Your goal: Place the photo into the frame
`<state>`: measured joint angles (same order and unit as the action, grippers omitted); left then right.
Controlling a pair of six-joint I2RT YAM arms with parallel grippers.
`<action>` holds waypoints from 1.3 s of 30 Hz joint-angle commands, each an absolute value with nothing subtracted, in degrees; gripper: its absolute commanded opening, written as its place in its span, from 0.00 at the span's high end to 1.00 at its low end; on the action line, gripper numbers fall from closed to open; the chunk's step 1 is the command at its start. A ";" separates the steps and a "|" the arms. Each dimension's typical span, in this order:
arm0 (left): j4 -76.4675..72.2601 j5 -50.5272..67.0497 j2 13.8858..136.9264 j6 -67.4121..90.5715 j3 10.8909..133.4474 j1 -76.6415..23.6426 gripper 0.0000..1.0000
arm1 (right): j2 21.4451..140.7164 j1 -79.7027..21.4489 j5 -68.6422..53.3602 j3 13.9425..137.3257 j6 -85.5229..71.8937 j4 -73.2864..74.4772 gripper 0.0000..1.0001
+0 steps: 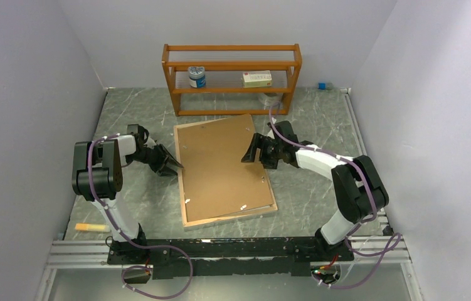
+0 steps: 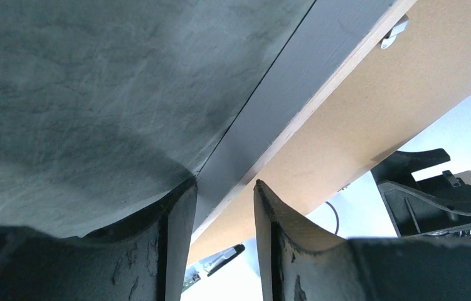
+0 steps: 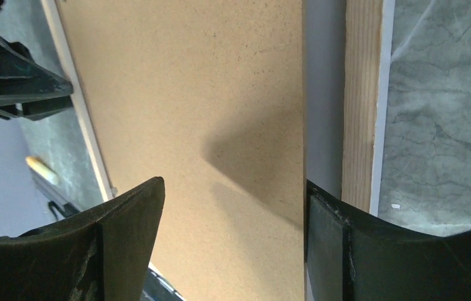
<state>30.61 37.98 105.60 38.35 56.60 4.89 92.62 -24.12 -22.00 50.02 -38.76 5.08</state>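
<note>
The frame (image 1: 229,217) is laid face down at the centre of the desk (image 1: 308,194), with the backing board (image 1: 220,163) skewed on it. The left tool (image 1: 173,166) is pointed in low from 9 o'clock, its jaws parted at the rim. The right tool (image 1: 249,150) is angled in from 3 o'clock and spread wide over the board's edge.

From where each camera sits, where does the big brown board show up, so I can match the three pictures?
Top external: brown board lies in the middle of the picture.
Left wrist: brown board is at the upper right, running diagonally.
Right wrist: brown board fills the centre, top to bottom.
Shared landmark: the grey marbled table, seen beside it in every view.
</note>
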 commanded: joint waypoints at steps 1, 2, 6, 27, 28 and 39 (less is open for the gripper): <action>31.14 36.80 107.08 37.26 56.60 4.28 0.54 | 93.92 -26.78 -17.39 55.55 -35.09 10.65 0.21; 31.07 37.00 107.13 37.21 56.65 4.29 0.54 | 94.48 -27.48 -17.19 56.29 -34.93 10.71 0.21; 31.02 37.52 107.31 36.94 56.76 4.26 0.55 | 96.23 -29.63 -15.80 58.74 -34.14 10.85 0.22; 33.13 34.18 107.34 35.02 57.97 4.35 0.38 | 96.64 -30.33 4.48 68.12 -28.89 34.06 0.03; 33.20 34.25 107.48 34.99 58.08 4.33 0.38 | 96.86 -30.32 4.34 67.79 -29.25 33.90 0.03; 35.30 32.87 108.59 33.40 59.70 4.29 0.53 | 97.83 -31.19 4.99 64.48 -31.40 35.43 0.15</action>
